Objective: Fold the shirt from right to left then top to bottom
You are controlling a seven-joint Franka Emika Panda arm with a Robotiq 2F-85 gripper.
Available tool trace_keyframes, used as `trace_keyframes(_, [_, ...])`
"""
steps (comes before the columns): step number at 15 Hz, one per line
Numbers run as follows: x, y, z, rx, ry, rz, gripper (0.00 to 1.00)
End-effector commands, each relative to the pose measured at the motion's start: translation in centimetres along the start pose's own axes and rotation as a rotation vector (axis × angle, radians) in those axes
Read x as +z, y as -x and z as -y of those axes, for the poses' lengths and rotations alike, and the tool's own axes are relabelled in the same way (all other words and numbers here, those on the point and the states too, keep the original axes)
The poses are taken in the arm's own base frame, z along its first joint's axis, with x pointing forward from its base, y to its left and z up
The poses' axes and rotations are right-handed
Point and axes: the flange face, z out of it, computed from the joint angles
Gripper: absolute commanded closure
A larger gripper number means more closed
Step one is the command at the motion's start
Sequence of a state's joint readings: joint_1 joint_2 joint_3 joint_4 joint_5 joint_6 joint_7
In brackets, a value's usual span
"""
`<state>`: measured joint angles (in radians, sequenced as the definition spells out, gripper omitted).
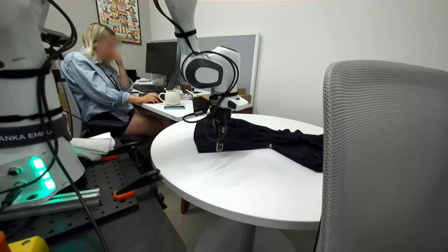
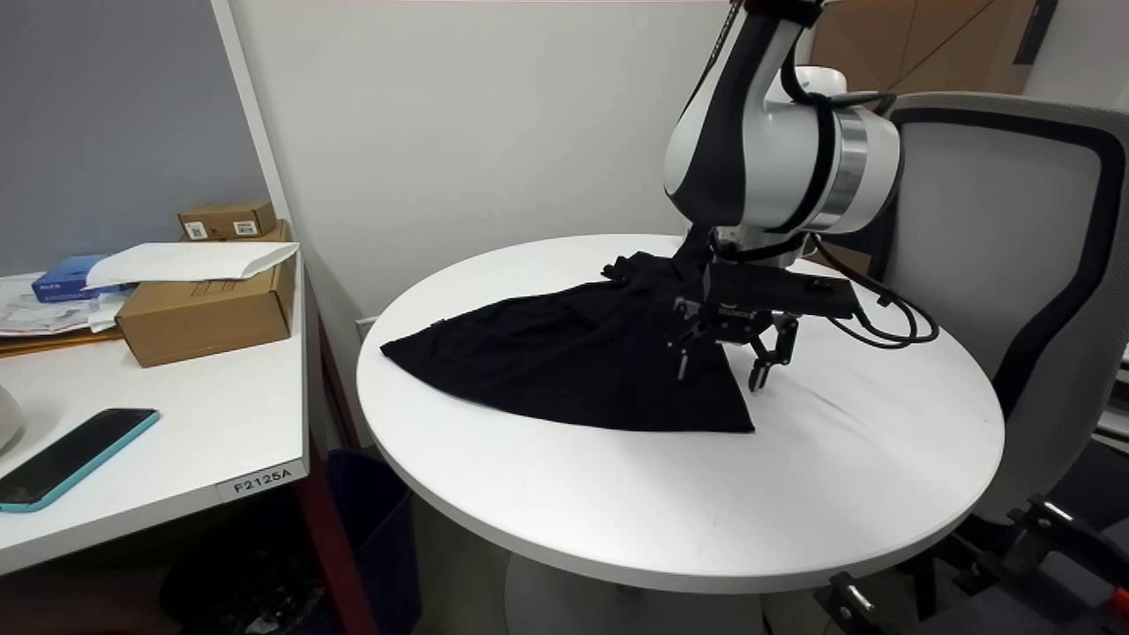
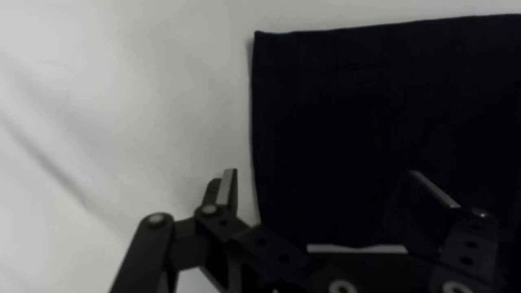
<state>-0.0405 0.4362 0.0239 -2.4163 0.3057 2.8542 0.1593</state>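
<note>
A black shirt [image 1: 252, 136] lies on the white round table [image 2: 847, 494]. It also shows in an exterior view [image 2: 547, 370], broad at the near hem and bunched toward the far side. My gripper [image 2: 719, 377] points down near one end of the shirt and is open with nothing between its fingers. In the wrist view the gripper [image 3: 321, 175] straddles a straight edge of the shirt [image 3: 366, 106]. One finger is over the bare table and the other over the cloth. A shirt corner shows ahead of the fingers. I cannot tell whether the fingertips touch the cloth.
A grey mesh chair [image 1: 385, 157] stands close to the table and hides part of it and of the shirt. A desk with a cardboard box [image 2: 212, 317] and a phone [image 2: 75, 454] is beside the table. A person [image 1: 98, 80] sits at the desk.
</note>
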Motion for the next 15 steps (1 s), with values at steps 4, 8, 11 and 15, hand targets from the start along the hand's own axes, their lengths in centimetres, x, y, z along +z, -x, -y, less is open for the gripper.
trace_keyframes(4, [2.0,-0.2,0.4,-0.002,0.010,0.038,0.46])
trace_keyframes(8, [0.6,0.0,0.8,-0.012,-0.014,0.024,0.77])
trace_keyframes(11, [-1.6,0.1,0.4,-0.009,-0.049,0.012,0.99])
trace_keyframes(15, [-4.7,0.1,-3.0,0.011,-0.098,-0.014,0.99])
